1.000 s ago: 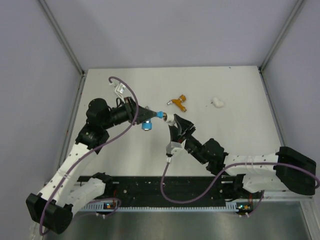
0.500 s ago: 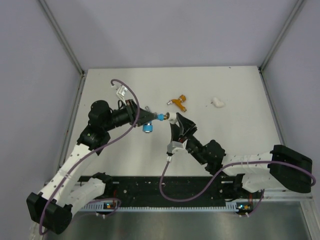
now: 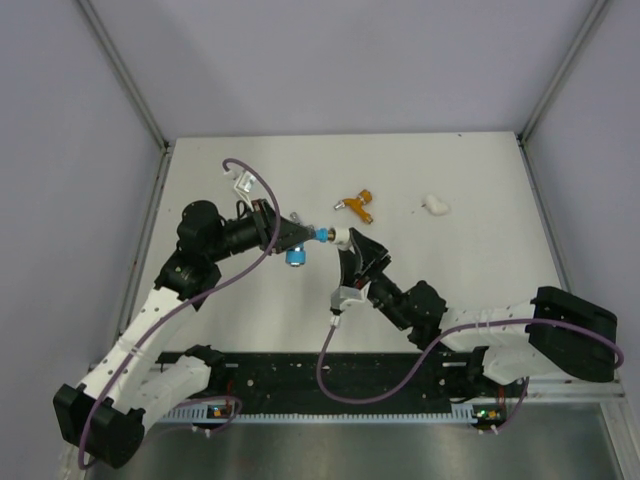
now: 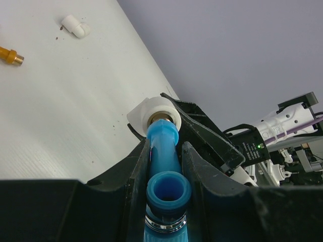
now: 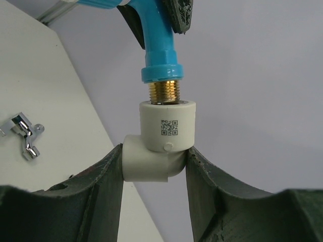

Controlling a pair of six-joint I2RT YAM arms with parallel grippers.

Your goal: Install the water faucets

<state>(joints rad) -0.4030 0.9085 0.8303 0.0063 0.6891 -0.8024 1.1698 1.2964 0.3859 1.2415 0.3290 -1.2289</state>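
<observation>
My left gripper (image 3: 303, 236) is shut on the blue faucet (image 3: 301, 243), also in the left wrist view (image 4: 164, 171), above the table. My right gripper (image 3: 345, 240) is shut on a white elbow fitting (image 5: 159, 146), seen from above (image 3: 341, 237) too. The faucet's brass threaded end (image 5: 162, 94) sits partly inside the elbow's mouth, some thread still showing. The orange faucet (image 3: 355, 205) lies on the table behind them. The silver faucet (image 3: 238, 180) lies at the back left, also in the right wrist view (image 5: 26, 136).
A second white elbow fitting (image 3: 435, 205) lies at the back right, also in the left wrist view (image 4: 75, 26). Grey walls close the table's sides and back. A black rail (image 3: 330, 375) runs along the near edge.
Both grippers with the blue faucet and elbow have stayed almost in place. The two parts stay joined.
</observation>
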